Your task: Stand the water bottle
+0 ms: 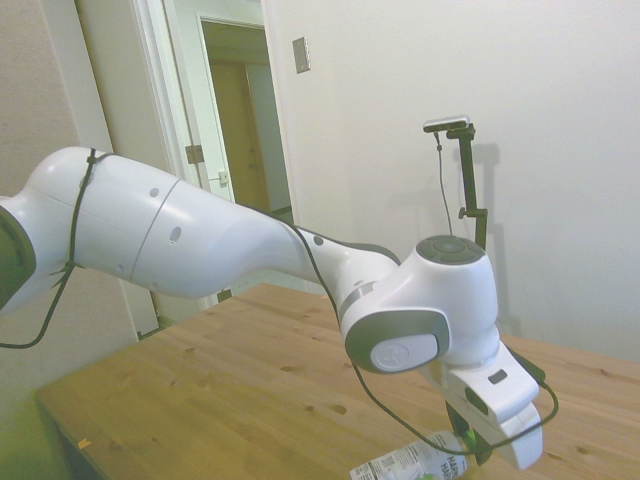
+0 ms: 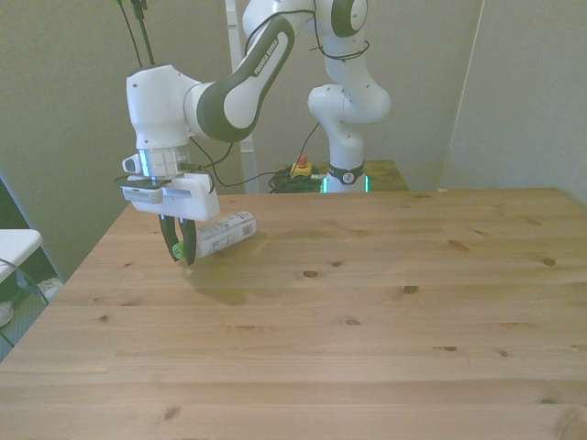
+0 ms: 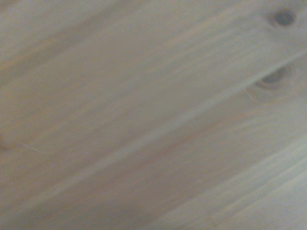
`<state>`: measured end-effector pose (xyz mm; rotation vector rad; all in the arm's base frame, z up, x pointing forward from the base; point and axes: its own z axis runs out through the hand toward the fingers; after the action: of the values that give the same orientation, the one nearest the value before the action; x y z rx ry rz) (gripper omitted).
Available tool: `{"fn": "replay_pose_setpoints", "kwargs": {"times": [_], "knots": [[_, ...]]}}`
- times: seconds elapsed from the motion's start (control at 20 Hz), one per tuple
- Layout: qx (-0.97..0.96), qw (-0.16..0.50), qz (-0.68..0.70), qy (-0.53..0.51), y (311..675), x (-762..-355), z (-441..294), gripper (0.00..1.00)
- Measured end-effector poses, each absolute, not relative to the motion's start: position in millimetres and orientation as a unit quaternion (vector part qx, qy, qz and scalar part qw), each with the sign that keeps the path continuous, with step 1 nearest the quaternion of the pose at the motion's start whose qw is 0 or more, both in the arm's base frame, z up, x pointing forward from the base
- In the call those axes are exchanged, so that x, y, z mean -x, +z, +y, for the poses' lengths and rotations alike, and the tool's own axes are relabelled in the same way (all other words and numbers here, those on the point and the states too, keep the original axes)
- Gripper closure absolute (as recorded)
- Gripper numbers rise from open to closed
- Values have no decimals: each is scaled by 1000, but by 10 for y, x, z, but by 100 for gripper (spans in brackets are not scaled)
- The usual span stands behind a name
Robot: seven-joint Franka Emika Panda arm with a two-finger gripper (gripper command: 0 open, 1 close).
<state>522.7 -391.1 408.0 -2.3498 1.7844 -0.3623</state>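
The water bottle (image 2: 227,231) is a small clear bottle with a white label and a green cap (image 2: 175,249). It hangs tilted just above the wooden table (image 2: 367,302), near the front view's left edge. My gripper (image 2: 182,250) is shut on its cap end, and the bottle's base points up toward the front view's right. In the side view the labelled body (image 1: 410,464) shows at the lower edge beside the gripper (image 1: 474,442). The wrist view holds only blurred table boards (image 3: 153,115).
The table's edge (image 2: 101,240) at the front view's left lies close to the gripper. A low shelf with a red-topped device (image 2: 301,170) stands behind the far edge by the robot's base. An open doorway (image 1: 240,140) shows behind the arm in the side view.
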Motion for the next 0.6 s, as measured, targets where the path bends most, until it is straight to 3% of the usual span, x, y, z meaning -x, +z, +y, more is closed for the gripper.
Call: {"fn": "replay_pose_setpoints", "kwargs": {"times": [0.3, 0.6], "knots": [[803, 106, 558, -179, 5046, -5427, -3243, 100], [805, 94, 541, -226, 5443, -5824, -2486, 100]]}}
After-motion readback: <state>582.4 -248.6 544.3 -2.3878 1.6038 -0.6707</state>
